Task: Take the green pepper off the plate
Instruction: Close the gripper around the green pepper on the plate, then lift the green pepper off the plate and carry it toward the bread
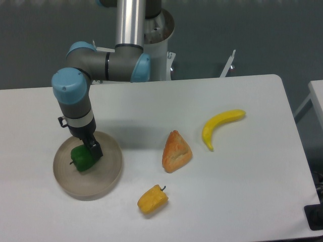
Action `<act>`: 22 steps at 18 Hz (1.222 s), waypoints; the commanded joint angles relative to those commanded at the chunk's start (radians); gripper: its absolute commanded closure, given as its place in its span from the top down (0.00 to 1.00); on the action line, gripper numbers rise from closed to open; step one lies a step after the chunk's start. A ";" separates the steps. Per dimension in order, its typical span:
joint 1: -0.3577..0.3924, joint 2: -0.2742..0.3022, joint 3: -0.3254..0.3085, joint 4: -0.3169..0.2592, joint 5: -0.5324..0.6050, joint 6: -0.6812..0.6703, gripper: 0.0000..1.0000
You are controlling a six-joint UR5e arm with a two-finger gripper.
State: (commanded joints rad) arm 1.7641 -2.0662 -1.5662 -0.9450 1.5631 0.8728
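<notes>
The green pepper (83,158) is seen lying on the plate (103,179), left of centre, stem toward the left. The tool (91,149) is lowered directly over it, one dark finger visible against its right flank; whether it is clamped cannot be told. A straight lift, at least, is judged to remain.

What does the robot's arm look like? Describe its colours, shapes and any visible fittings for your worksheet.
The arm is made of silver-grey metal tubes linked by rounded joints with light-blue caps. A white band rings the wrist. Below it sits a black gripper with dark fingers. A small black fitting sticks out beside the wrist.
</notes>
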 joint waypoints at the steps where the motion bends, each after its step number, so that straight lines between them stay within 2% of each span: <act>1: -0.005 -0.014 0.000 0.003 0.000 -0.002 1.00; 4: -0.006 -0.044 0.002 0.047 0.002 -0.003 1.00; 6: -0.006 -0.052 0.008 0.054 0.002 0.009 1.00; 7: -0.005 -0.054 0.011 0.052 0.002 0.012 0.71; 8: -0.005 -0.051 0.006 0.051 0.002 0.012 0.57; 9: -0.003 -0.046 0.002 0.051 0.002 0.014 0.39; 10: 0.000 -0.042 0.000 0.048 0.000 0.014 0.31; 13: 0.027 -0.020 0.000 0.045 -0.003 0.014 0.30; 15: 0.066 0.030 -0.011 0.032 -0.008 0.015 0.30; 17: 0.118 0.089 -0.025 0.025 -0.060 0.014 0.30; 19: 0.190 0.139 -0.023 -0.038 -0.127 0.018 0.29; 22: 0.256 0.184 -0.002 -0.112 -0.146 0.092 0.28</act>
State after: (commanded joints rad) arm 2.0200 -1.8823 -1.5678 -1.0567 1.4174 0.9646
